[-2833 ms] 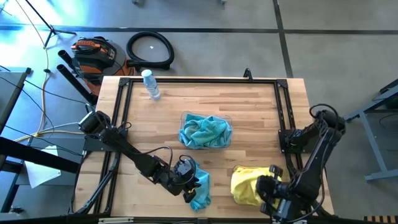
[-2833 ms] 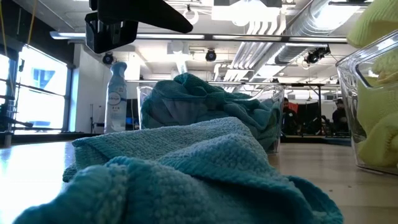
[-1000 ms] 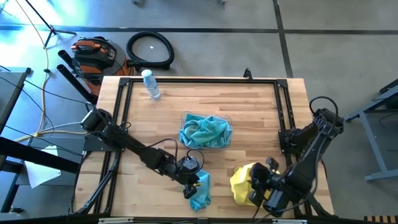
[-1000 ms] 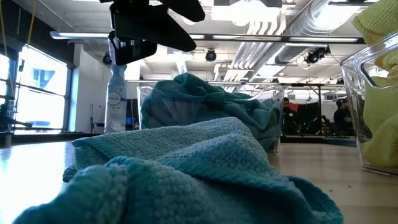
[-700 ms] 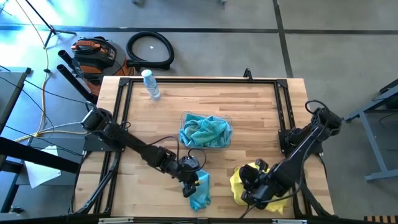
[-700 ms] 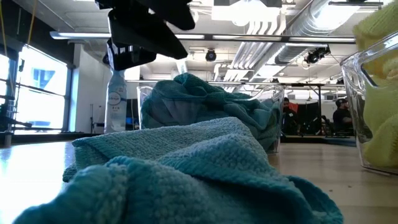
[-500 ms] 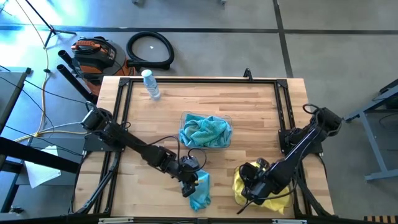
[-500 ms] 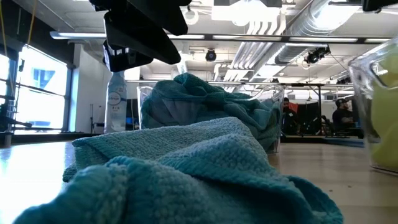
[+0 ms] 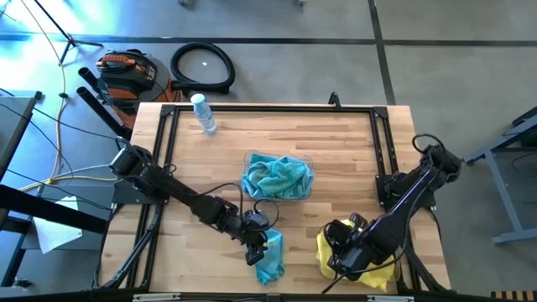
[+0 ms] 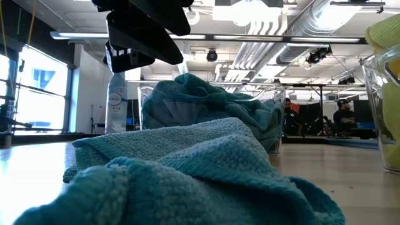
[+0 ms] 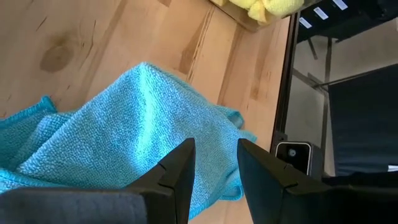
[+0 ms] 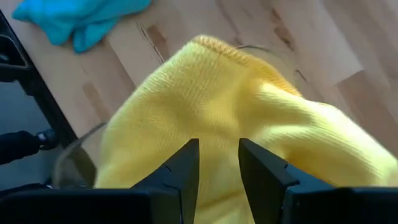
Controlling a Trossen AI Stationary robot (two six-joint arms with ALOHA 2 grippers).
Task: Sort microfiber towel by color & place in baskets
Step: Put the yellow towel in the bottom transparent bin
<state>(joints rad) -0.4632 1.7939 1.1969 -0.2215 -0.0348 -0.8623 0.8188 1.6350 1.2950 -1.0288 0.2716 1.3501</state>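
Note:
A loose teal towel [image 9: 270, 258] [image 10: 187, 169] [image 11: 124, 124] lies crumpled flat on the wood near the table's near edge. My left gripper [image 9: 254, 242] [image 11: 216, 146] hovers open just above it, a dark shape overhead in the low view [image 10: 147, 31]. Yellow towels [image 9: 377, 273] [image 12: 217, 93] are heaped in a clear basket [image 10: 378, 94] [image 12: 74, 152] near the near right corner. My right gripper [image 9: 340, 252] [image 12: 219, 144] is open, right over that heap. A second clear basket [image 9: 248, 156] at the table's middle holds teal towels [image 9: 277, 176] [image 10: 206, 100]. My right gripper comes down slanting onto the top fold of the yellow heap [image 12: 217, 124], one open finger on either side of the fold. I cannot tell whether the fingers touch the cloth.
A clear spray bottle [image 9: 202, 113] [image 10: 115, 94] stands near the far left corner. A black frame rail [image 9: 382, 159] runs around the tabletop. Bare wood lies between the two baskets and along the left half of the table.
My right gripper has moved toward the table's left across the yellow heap. The yellow basket has slid toward the table's right edge in the low view. My left gripper has turned a little above the teal towel, which has stayed put.

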